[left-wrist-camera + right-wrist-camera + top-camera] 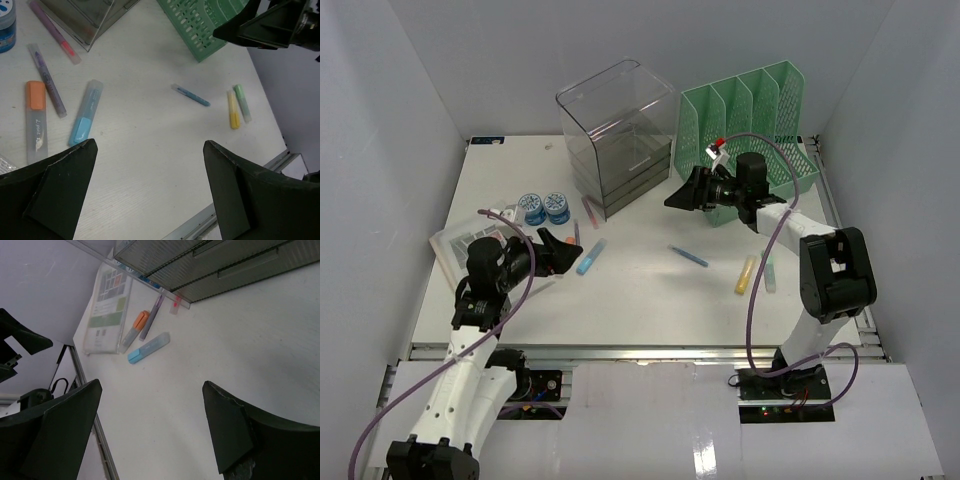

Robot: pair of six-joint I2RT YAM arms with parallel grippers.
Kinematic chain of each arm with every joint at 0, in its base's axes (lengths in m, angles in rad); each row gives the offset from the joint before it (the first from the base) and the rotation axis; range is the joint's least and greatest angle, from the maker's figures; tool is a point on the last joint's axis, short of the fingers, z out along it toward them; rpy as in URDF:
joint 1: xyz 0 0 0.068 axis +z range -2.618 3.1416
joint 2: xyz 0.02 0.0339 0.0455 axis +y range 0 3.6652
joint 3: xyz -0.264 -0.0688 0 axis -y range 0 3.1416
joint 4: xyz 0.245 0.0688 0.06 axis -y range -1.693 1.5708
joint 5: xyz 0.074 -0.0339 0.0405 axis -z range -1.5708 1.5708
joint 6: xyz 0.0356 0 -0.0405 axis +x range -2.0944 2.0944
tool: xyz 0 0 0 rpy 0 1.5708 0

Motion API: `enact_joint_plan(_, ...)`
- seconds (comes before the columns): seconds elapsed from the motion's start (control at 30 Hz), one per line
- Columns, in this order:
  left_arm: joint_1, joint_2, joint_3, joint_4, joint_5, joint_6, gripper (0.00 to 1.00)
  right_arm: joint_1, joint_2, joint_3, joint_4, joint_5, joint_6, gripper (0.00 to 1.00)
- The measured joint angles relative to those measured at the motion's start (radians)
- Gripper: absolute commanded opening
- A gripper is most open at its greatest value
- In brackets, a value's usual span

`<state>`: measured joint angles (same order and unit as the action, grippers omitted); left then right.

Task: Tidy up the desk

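The white desk (650,295) carries scattered markers: a light blue highlighter (590,257), a blue pen (688,256), a yellow highlighter (746,275) and a green one (769,271). My left gripper (565,255) is open and empty, well above the desk's left side, just left of the light blue highlighter (85,119). An orange highlighter (36,120), a purple pen (47,80) and a pink pen (54,32) lie beside it. My right gripper (678,195) is open and empty, above the desk in front of the green rack, facing left.
A smoky clear drawer box (618,135) stands at the back centre, a green mesh file rack (750,135) at the back right. Two blue round tubs (545,207) and a flat clear case (465,245) lie at the left. A metal rail (640,350) runs along the front edge.
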<state>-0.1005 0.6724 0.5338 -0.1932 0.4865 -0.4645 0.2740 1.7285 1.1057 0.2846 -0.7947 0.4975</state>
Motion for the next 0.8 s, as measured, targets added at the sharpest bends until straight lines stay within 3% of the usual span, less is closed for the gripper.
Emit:
enact_joint_plan(0.17, 0.0, -0.083, -0.016, 0.002, 0.0, -0.146, 0.98, 0.026, 0.098, 0.02, 0.156, -0.002, 0.136, 0.75)
enact_joint_plan(0.33, 0.0, -0.163, -0.022, 0.001, 0.0, -0.261, 0.98, 0.035, 0.233, 0.085, 0.31, -0.012, 0.258, 0.73)
enact_joint_plan(0.8, 0.0, -0.238, -0.036, -0.009, -0.029, -0.401, 0.98, 0.142, 0.352, 0.292, 0.376, 0.23, 0.372, 0.67)
